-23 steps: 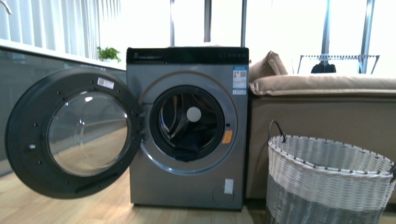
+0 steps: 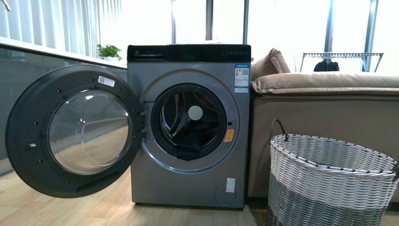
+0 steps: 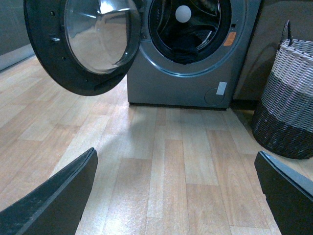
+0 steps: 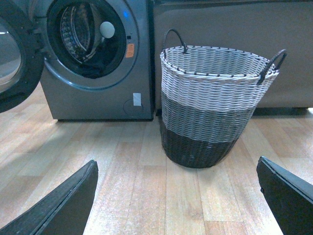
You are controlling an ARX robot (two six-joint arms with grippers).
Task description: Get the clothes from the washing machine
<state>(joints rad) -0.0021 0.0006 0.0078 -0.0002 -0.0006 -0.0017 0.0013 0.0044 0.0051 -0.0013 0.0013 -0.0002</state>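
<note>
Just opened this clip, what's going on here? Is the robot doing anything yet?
Nothing is being handled at this moment. The silver-grey front-loading washing machine stands with its round dark-rimmed glass door swung wide open, and dark navy clothes lie at the bottom of the drum. A white-and-grey woven basket stands right of the machine in the front view, before a beige sofa. The left gripper and right gripper hang over the wooden floor, jaws wide apart and empty, short of the machine.

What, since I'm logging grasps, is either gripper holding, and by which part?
Nothing is held. The left gripper and the right gripper are both open and empty; the clothes lie inside the washing machine.
</note>
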